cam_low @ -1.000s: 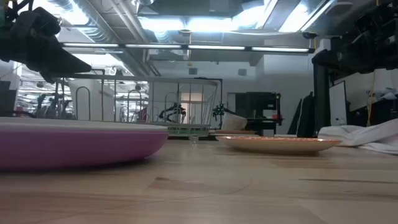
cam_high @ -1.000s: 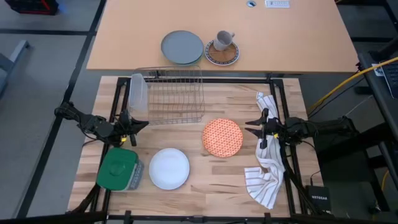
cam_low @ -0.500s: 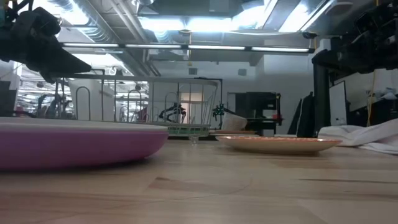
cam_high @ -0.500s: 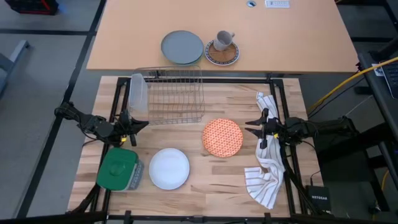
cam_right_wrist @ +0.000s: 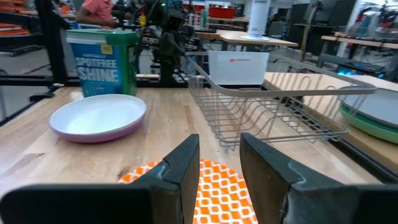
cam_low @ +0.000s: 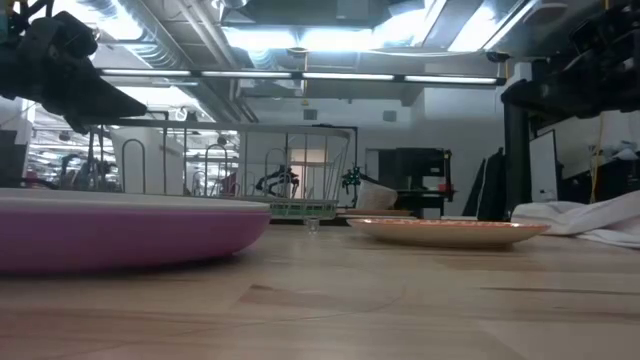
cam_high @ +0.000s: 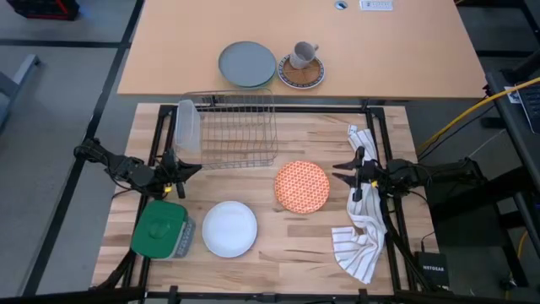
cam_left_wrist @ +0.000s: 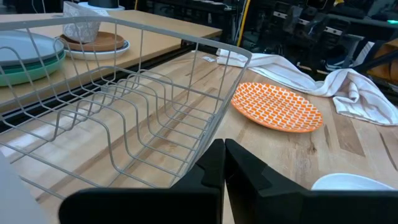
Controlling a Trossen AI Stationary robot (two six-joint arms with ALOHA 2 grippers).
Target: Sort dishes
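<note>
An orange-red plate with a fine white pattern (cam_high: 301, 187) lies flat on the table right of centre; it also shows in the left wrist view (cam_left_wrist: 277, 107). A plate that is white inside and purple outside (cam_high: 229, 228) lies flat near the front; the right wrist view shows it too (cam_right_wrist: 98, 117). No separate plain white plate shows. My left gripper (cam_high: 192, 168) is shut and empty, raised at the table's left beside the wire dish rack (cam_high: 236, 131). My right gripper (cam_high: 337, 171) is open and empty, raised just right of the orange plate.
A green tub (cam_high: 160, 230) stands at the front left. A striped white towel (cam_high: 363, 232) lies along the right side. A pale plastic holder (cam_high: 187, 127) hangs on the rack's left end. On the far table sit a grey-blue plate (cam_high: 247, 64) and a cup on a saucer (cam_high: 302, 67).
</note>
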